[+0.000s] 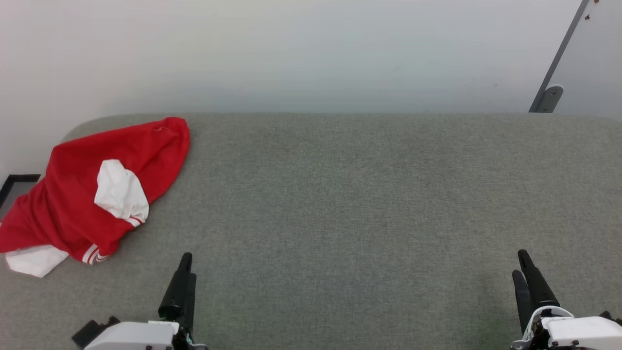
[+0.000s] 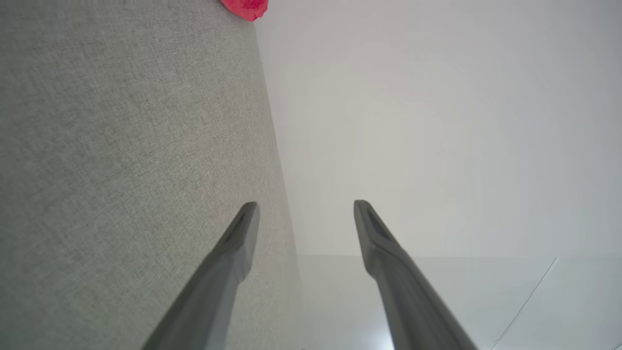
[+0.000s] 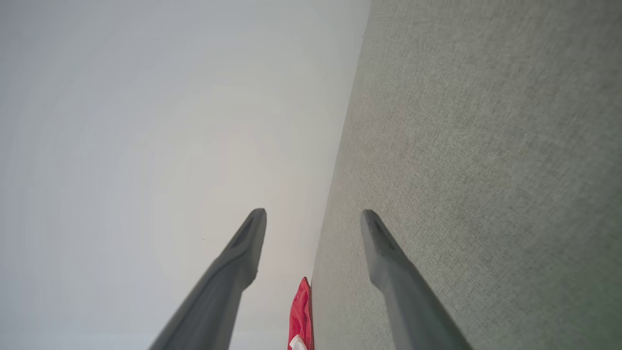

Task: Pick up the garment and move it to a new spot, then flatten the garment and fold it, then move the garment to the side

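The garment (image 1: 73,199), bright red with white sleeves and striped trim, lies crumpled at the far left of the grey fabric surface (image 1: 340,204), partly over its left edge. A red scrap of the garment (image 2: 245,8) peeks in at the top of the left wrist view, and the garment (image 3: 301,311) shows red between the fingers low in the right wrist view. My left gripper (image 1: 187,267) stands open at the lower left, to the right of the garment and apart from it. My right gripper (image 1: 521,265) stands open at the lower right, holding nothing.
A white wall (image 1: 311,48) rises behind the surface. A grey slanted metal bar with a foot (image 1: 549,95) stands at the back right. A dark frame edge (image 1: 14,182) shows beyond the surface's left side.
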